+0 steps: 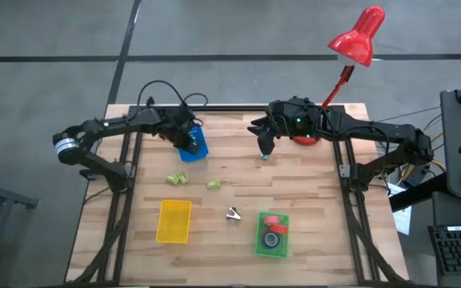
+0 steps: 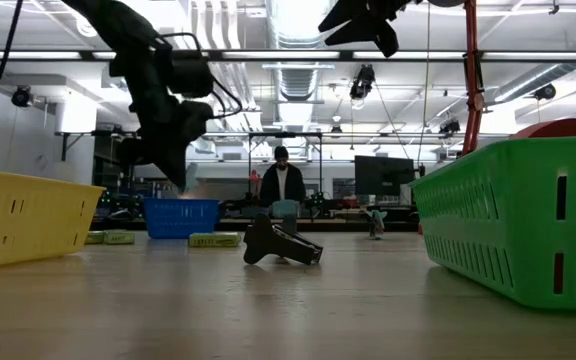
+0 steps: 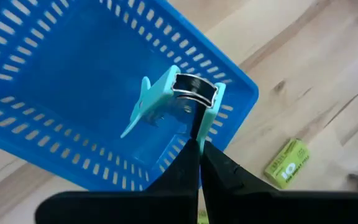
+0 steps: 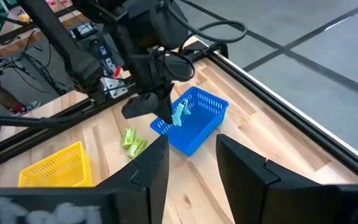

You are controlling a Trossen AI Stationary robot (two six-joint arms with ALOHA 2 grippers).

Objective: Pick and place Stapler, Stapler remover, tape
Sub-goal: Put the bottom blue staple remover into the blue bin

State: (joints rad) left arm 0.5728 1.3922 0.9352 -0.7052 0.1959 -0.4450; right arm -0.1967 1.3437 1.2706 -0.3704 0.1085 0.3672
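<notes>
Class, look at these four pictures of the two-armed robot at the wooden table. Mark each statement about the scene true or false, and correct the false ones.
1. The left hand is shut on a light blue plastic staple remover above the blue slotted plastic basket. True.
2. The green slotted plastic basket is empty. False: a red tape roll and a blue tape roll lie in it.
3. The yellow slotted plastic basket has nothing visible in it. True.
4. The right hand is holding a stapler. False: nothing sits between its fingers.
5. The red desk lamp stands by the left arm. False: it stands by the right arm.
</notes>
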